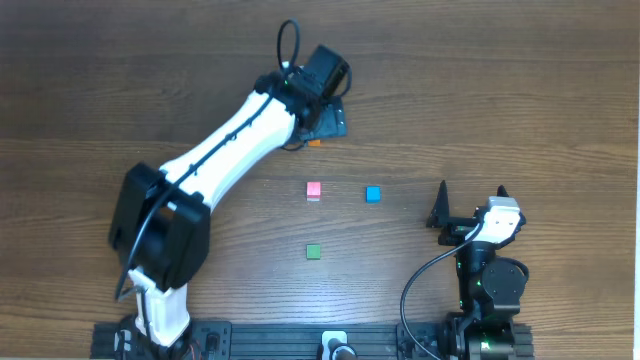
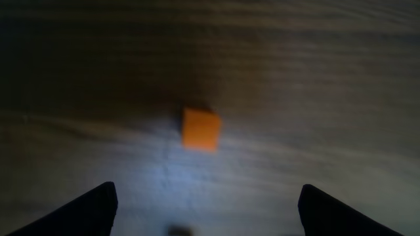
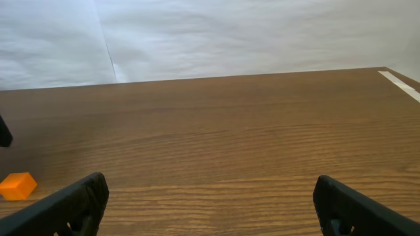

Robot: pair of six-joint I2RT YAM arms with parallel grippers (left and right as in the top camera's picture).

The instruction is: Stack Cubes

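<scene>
The left gripper (image 2: 207,196) hangs over the orange cube (image 2: 200,129) at the far side of the tabletop (image 1: 520,90), its fingers (image 2: 85,210) spread wide and empty; the cube lies on the wood ahead of the fingertips, roughly midway between them and turned slightly askew. The pink cube (image 1: 314,190) and blue cube (image 1: 373,193) sit apart near the middle; the green cube (image 1: 313,252) lies nearer the bases. The right gripper (image 3: 210,190) rests at its own side, fingers open, holding nothing. The step in hand looks like picking up the orange cube. To do it well, the left arm should bring the cube between the fingers; turn the wrist so they meet flat faces, not corners; descend close to the wood; only then close. A skewed or high pinch would likely twist the cube.
</scene>
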